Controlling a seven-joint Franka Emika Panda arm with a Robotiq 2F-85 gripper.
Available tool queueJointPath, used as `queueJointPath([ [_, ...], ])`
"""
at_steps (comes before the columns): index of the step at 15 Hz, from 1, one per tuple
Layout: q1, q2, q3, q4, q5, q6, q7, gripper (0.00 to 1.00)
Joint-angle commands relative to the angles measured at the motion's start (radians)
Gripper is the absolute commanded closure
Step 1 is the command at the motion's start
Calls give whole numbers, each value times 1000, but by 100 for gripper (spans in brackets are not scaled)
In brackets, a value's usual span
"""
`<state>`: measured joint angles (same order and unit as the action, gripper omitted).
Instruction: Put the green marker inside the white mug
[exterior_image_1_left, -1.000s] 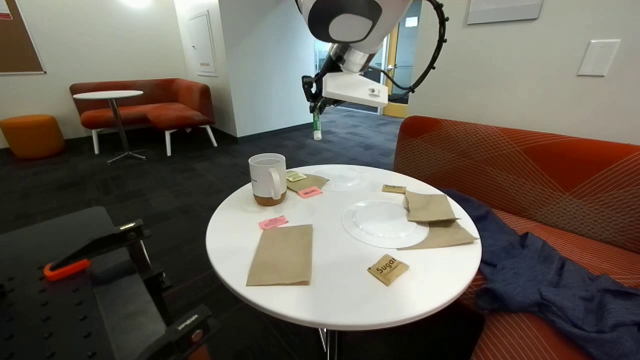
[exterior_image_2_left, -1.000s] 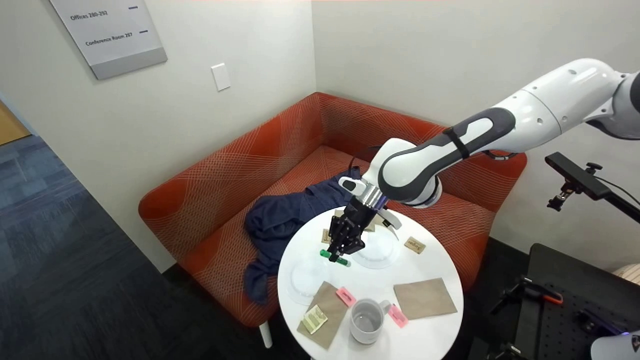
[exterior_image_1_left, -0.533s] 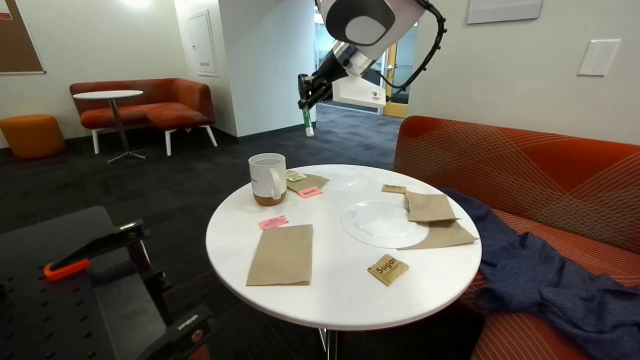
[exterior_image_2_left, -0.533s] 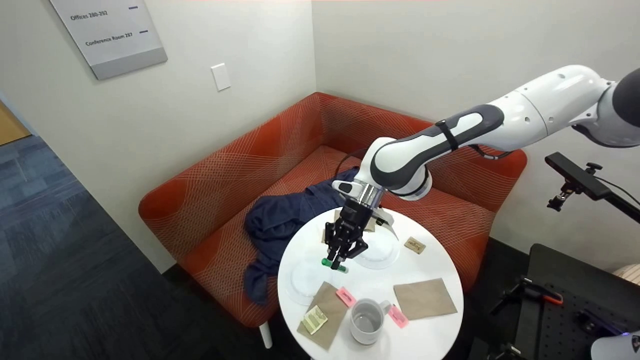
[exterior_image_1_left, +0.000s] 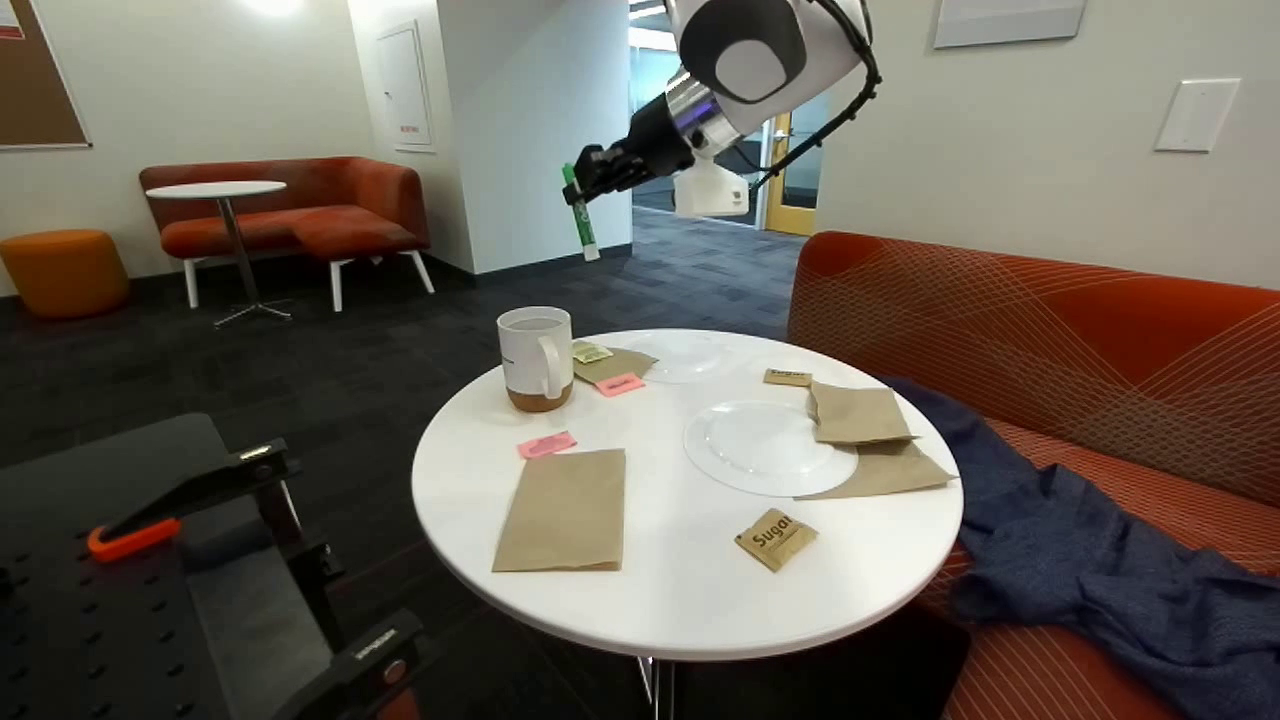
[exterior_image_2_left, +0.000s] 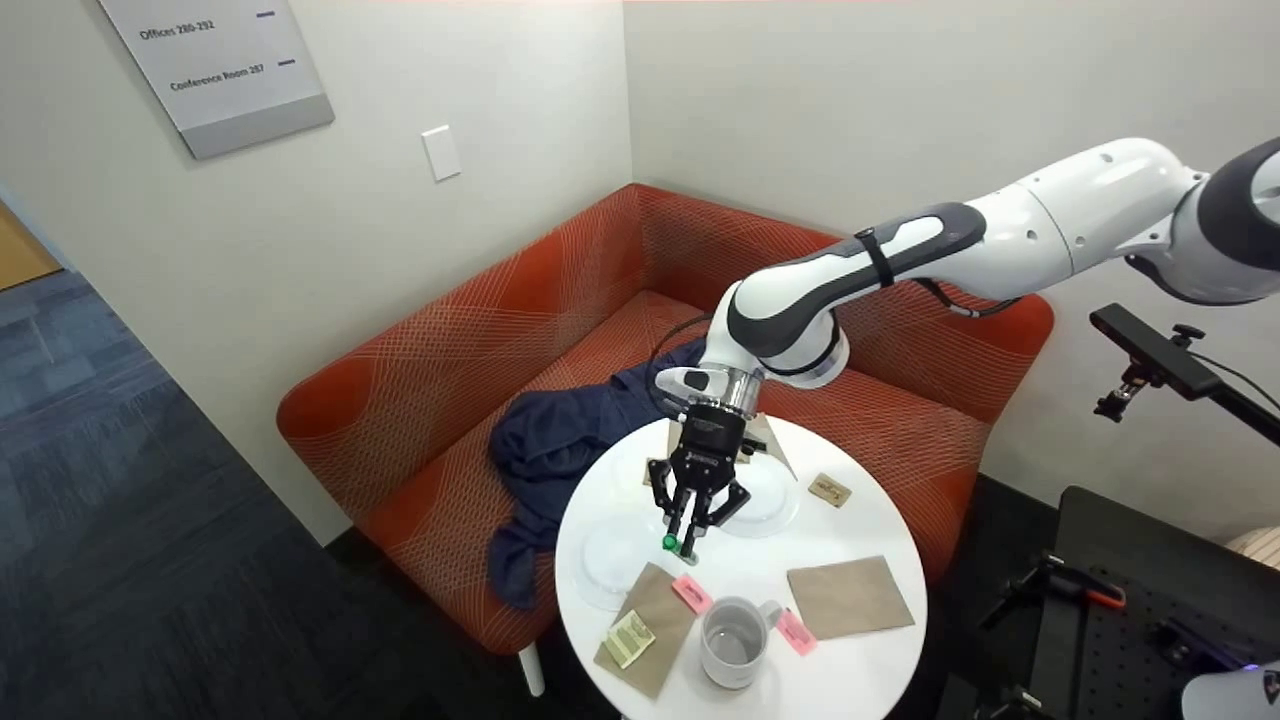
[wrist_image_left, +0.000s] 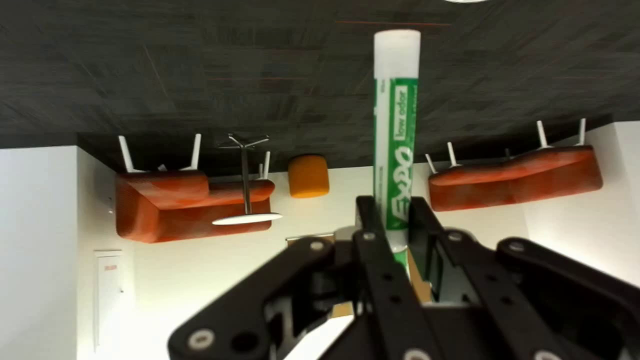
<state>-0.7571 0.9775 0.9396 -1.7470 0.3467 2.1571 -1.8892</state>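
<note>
Already the pincer (wrist_image_left: 392, 219) clasps the marker (exterior_image_1_left: 583, 223), white end lowermost, clear of the counter (exterior_image_1_left: 670, 550) and apart from the mug (exterior_image_1_left: 524, 352); what seems left is lining up, lowering in and letting go.

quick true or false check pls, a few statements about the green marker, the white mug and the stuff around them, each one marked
1. The claw holds the green marker. True.
2. The white mug stands on the round table. True.
3. The white mug is tipped onto its side. False: it stands upright.
4. The green marker is inside the white mug. False: it is held in the air, outside the mug.
5. The dark blue cloth lies on the red sofa beside the round table. True.
6. The green marker's big lettering reads SHARPIE. False: in the wrist view it reads EXPO.
</note>
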Motion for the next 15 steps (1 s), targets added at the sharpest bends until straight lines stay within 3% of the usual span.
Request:
queueJointPath([
  [1,57,-6,-55,56,72,-124,-97,95],
  [9,182,-28,-226,108,216,-352,-220,95],
  [15,317,-47,-400,166,295,-449,-291,95],
])
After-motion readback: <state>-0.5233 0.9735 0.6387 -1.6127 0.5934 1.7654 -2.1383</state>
